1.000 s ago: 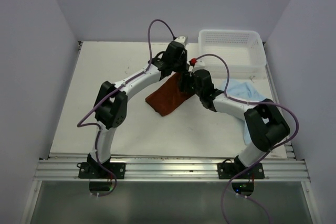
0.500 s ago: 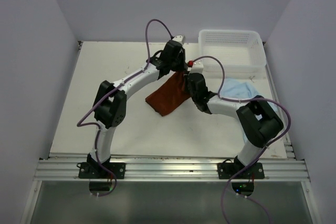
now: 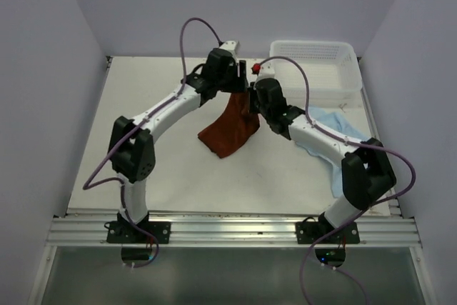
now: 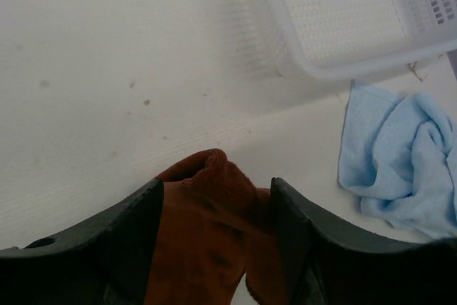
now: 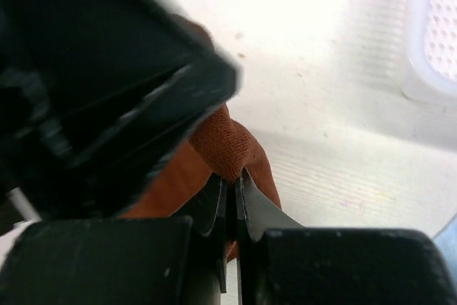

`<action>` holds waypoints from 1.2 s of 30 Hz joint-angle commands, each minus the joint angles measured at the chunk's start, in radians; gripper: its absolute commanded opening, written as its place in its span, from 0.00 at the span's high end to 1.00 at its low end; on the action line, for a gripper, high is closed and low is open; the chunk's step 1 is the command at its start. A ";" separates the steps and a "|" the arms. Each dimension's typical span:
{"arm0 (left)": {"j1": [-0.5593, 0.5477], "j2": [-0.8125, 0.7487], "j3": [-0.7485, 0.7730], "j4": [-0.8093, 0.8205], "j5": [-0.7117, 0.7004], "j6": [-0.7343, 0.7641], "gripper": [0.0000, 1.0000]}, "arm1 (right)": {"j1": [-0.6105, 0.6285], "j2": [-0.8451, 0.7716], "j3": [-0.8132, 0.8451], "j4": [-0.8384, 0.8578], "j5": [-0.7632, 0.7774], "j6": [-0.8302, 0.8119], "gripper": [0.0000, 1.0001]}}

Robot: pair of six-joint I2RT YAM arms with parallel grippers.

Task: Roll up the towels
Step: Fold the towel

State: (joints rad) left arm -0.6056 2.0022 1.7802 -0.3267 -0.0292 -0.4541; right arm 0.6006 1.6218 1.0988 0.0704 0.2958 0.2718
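Note:
The rust brown-red towel [image 3: 230, 128] hangs lifted by its top corner, with its lower part resting on the table. My right gripper [image 5: 232, 180] is shut on that raised fold of the rust towel [image 5: 228, 144]. My left gripper [image 4: 214, 183] stands open around the same corner, and the rust towel [image 4: 207, 233] sits loosely between its fingers [image 4: 139, 226]. In the top view the left gripper [image 3: 238, 91] and right gripper [image 3: 250, 102] meet above the towel. The light blue towel [image 3: 330, 123] lies crumpled to the right, also the blue towel [image 4: 403, 166].
A white mesh basket [image 3: 348, 69] stands at the back right, its rim [image 4: 335, 69] close beyond the grippers and its edge [image 5: 421, 69] just right of the right gripper. The left gripper's dark body [image 5: 107, 69] crowds the right wrist view. Walls enclose the table.
The right gripper has shut on the rust towel's raised corner. The left gripper has opened, letting go of it, and the left arm has swung left and back.

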 commanded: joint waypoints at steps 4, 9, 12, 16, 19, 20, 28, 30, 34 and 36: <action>0.148 -0.475 -0.197 -0.090 -0.171 0.106 0.33 | -0.004 -0.089 0.285 -0.378 -0.200 0.056 1.00; 0.194 -0.801 -0.396 -0.164 -0.331 0.172 0.24 | 0.013 -0.089 0.420 -0.507 -0.312 0.110 1.00; 0.199 -0.940 -0.508 -0.208 -0.374 0.193 0.21 | 0.042 -0.091 0.498 -0.579 -0.342 0.132 1.00; 0.199 -1.077 -0.645 -0.238 -0.432 0.216 0.20 | 0.071 -0.102 0.590 -0.681 -0.324 0.181 1.00; 0.201 -1.142 -0.720 -0.254 -0.437 0.226 0.18 | 0.077 -0.111 0.650 -0.767 -0.297 0.201 1.00; 0.201 -1.157 -0.731 -0.264 -0.434 0.224 0.18 | 0.076 -0.120 0.677 -0.811 -0.281 0.204 1.00; 0.201 -1.241 -0.840 -0.246 -0.419 0.218 0.18 | 0.076 -0.180 0.766 -0.952 -0.224 0.230 1.00; 0.201 -1.276 -0.873 -0.223 -0.419 0.219 0.19 | 0.076 -0.197 0.774 -0.957 -0.236 0.242 1.00; 0.201 -1.332 -0.915 -0.189 -0.419 0.221 0.19 | 0.083 -0.206 0.771 -0.954 -0.264 0.265 1.00; 0.201 -1.347 -0.929 -0.181 -0.432 0.218 0.19 | 0.094 -0.204 0.753 -0.937 -0.274 0.286 1.00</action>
State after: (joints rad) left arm -0.4061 0.6739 0.8719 -0.5789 -0.4339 -0.2584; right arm 0.6819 1.4307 1.8370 -0.8700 0.0563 0.5171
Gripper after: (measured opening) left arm 0.813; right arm 0.033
